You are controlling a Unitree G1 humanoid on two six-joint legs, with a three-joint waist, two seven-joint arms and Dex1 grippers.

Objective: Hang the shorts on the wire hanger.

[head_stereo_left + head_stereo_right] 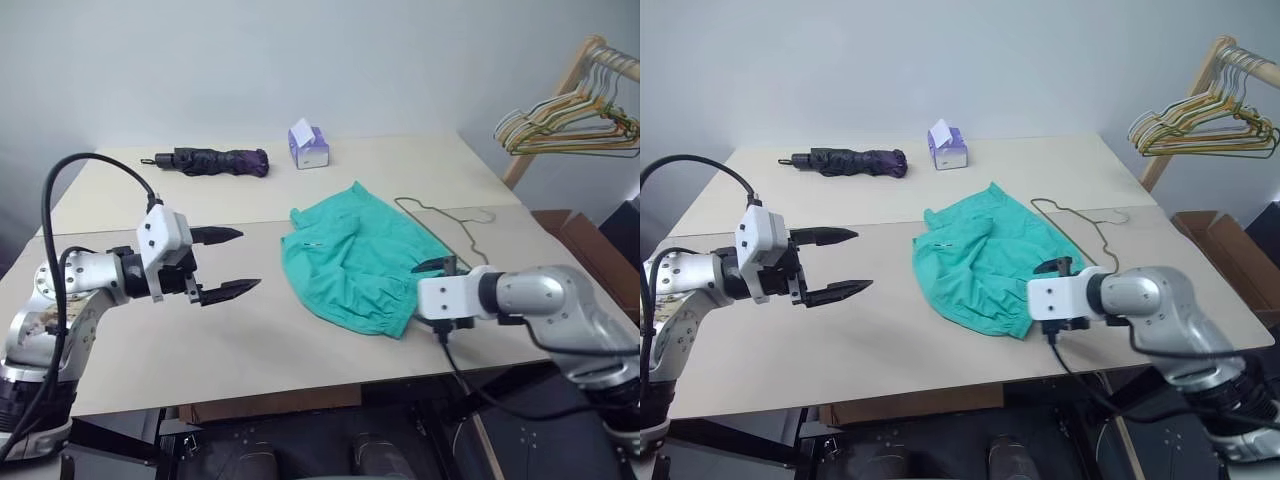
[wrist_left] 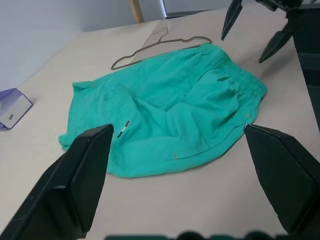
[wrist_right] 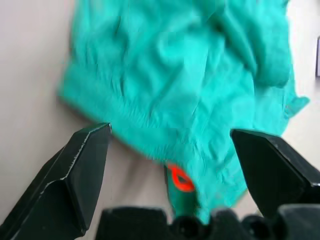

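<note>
Teal-green shorts [image 1: 352, 262], orange-red cord [image 3: 179, 179], dull-grey wire hanger [image 1: 447, 216], purple-and-white box [image 1: 308, 147]

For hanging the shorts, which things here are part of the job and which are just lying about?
Part of the job:
- shorts, lying flat on the table
- wire hanger, partly under the shorts

Lying about:
- folded umbrella
- purple tissue box
- bunched hangers on the rack
</note>
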